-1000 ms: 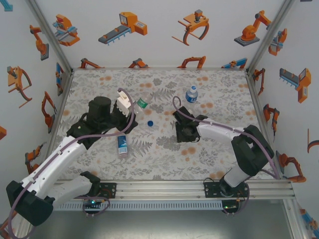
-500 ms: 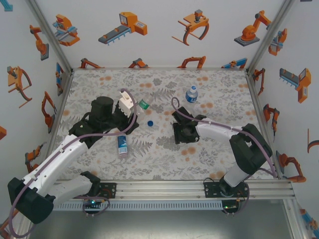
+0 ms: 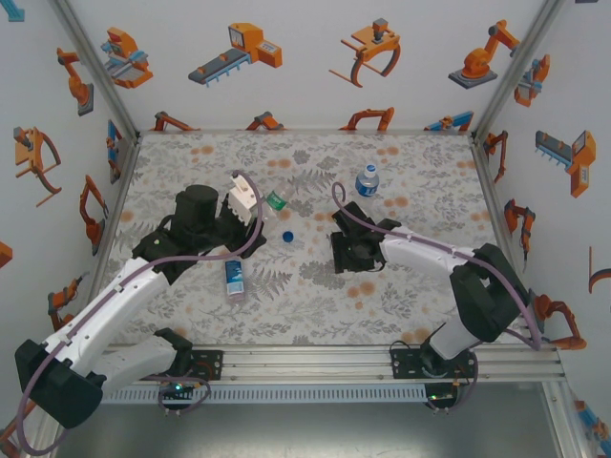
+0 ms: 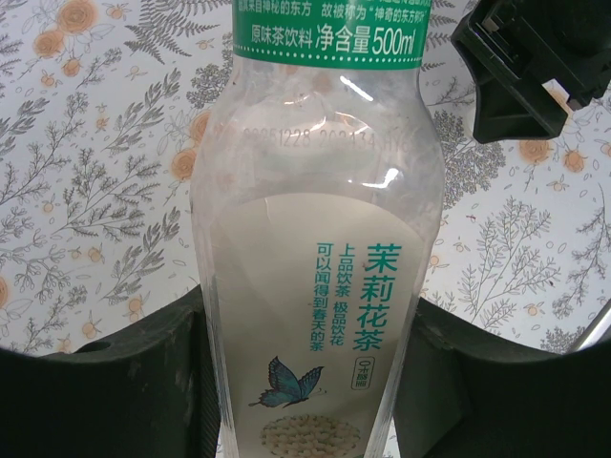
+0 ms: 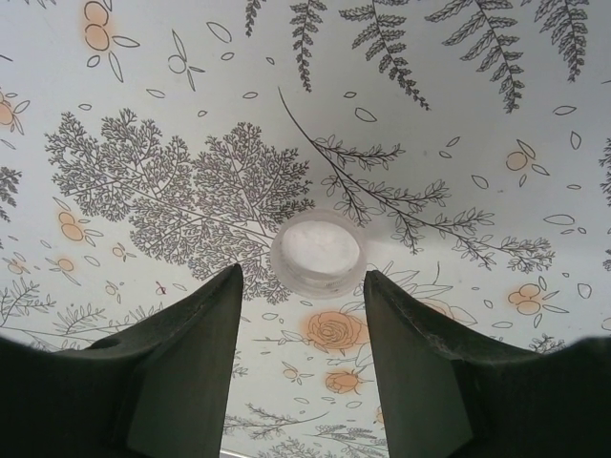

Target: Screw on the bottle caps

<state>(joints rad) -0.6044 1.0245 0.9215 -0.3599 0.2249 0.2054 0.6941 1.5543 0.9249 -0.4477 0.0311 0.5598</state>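
The desk (image 3: 420, 191), covered in a cloth printed with grey ferns and orange flowers, fills the floor of a walled cell.

The left arm (image 3: 124, 286) reaches from the near left corner toward the middle of the desk. Its jaws are pressed against both sides of the wide bottle (image 4: 315, 239), pinching its lower body. This clear bottle has a pale label with a butterfly and a green band higher up. From above, the wide bottle (image 3: 274, 199) points its green neck to the right, away from the left arm. It is held up off the desk.

The right arm (image 3: 420, 253) stretches in from the near right corner, its wrist pointed down at the desk right of centre. Its jaws stand spread apart and pinch nothing.

A slim bottle (image 3: 368, 179) with a blue label stands upright toward the far side, beyond the right arm's wrist, and its top looks white. A second slim bottle (image 3: 234, 279) lies on its side close to the left arm, on the near side of it.

A blue cap (image 3: 287, 237) rests on the desk between the two wrists, apart from every bottle.

A white cap (image 5: 317, 253) lies flat on the cloth at the tips of the spread right jaws, in the gap between them, with cloth showing on either side.
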